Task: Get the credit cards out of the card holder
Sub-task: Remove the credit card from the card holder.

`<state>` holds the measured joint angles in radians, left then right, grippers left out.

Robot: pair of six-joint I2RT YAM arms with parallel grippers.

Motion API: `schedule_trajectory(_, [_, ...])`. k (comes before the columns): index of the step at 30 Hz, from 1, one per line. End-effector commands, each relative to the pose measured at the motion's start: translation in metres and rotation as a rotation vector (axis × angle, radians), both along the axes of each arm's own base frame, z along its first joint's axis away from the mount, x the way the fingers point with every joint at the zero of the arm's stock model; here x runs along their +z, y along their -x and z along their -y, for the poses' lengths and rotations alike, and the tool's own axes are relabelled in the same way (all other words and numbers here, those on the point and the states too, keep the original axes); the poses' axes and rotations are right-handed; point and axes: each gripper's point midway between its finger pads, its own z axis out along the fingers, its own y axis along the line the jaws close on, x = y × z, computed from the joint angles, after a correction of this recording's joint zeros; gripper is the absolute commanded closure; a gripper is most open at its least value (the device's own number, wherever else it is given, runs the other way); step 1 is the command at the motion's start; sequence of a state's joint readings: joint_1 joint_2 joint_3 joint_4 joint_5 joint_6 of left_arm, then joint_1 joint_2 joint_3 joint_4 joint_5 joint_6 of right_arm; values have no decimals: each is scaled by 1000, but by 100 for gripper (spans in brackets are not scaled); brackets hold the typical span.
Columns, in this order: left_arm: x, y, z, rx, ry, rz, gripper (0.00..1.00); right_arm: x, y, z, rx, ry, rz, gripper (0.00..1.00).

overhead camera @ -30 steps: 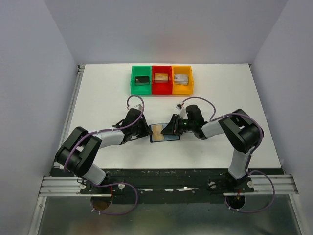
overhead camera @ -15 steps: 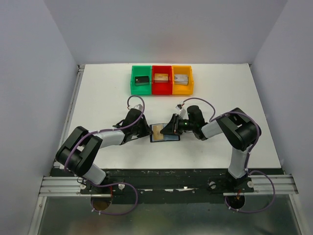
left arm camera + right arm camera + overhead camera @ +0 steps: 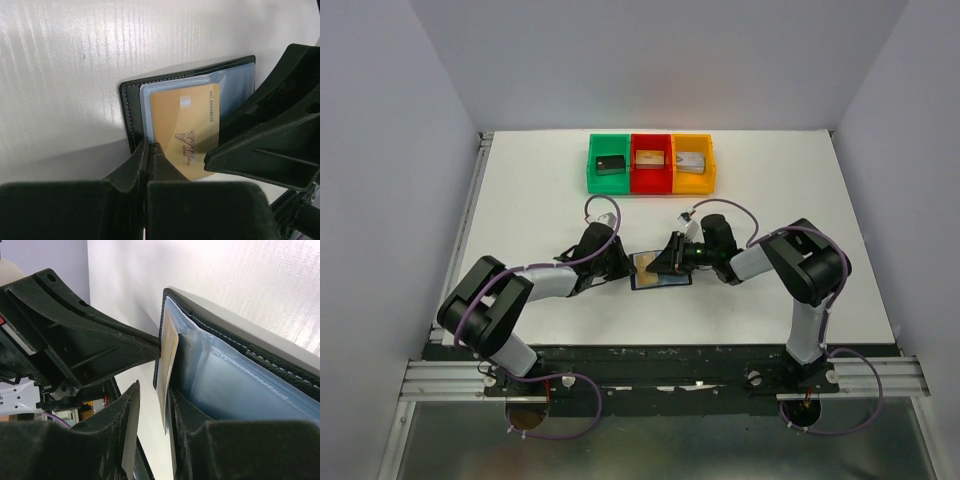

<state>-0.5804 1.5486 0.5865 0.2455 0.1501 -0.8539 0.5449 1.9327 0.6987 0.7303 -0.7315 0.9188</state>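
The card holder lies open on the white table, a black wallet with bluish-grey pockets. A tan-gold credit card marked VIP sticks partly out of one pocket. My left gripper is shut, its tips resting on the holder's near edge beside the card. My right gripper is open around the free end of that card; the card lies against one finger, with a gap to the other. In the top view both grippers meet over the holder. No other cards show.
A green bin, a red bin and an orange bin stand in a row at the back of the table, each holding a small blocky item. The right gripper's body fills the right side of the left wrist view.
The left gripper and the card holder have shifted slightly to the right on the table. The left gripper stays shut at the holder's edge.
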Motion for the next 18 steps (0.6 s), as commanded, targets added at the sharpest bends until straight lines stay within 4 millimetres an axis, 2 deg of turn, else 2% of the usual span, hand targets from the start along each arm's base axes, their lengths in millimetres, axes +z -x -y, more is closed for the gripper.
schedule_trajectory(1, [-10, 18, 10, -71, 16, -39, 100, -1, 1, -5, 34, -7, -9, 63])
schedule_trajectory(12, [-6, 18, 15, -87, 23, -26, 99, -4, 1, -5, 41, 14, -25, 62])
schedule_trajectory(16, [-2, 16, 10, -66, 4, -11, 84, -3, 4, -3, 49, 26, -20, 63])
schedule_trajectory(18, [-2, 16, 8, -62, -1, -9, 82, -4, 5, -2, 52, 42, -19, 63])
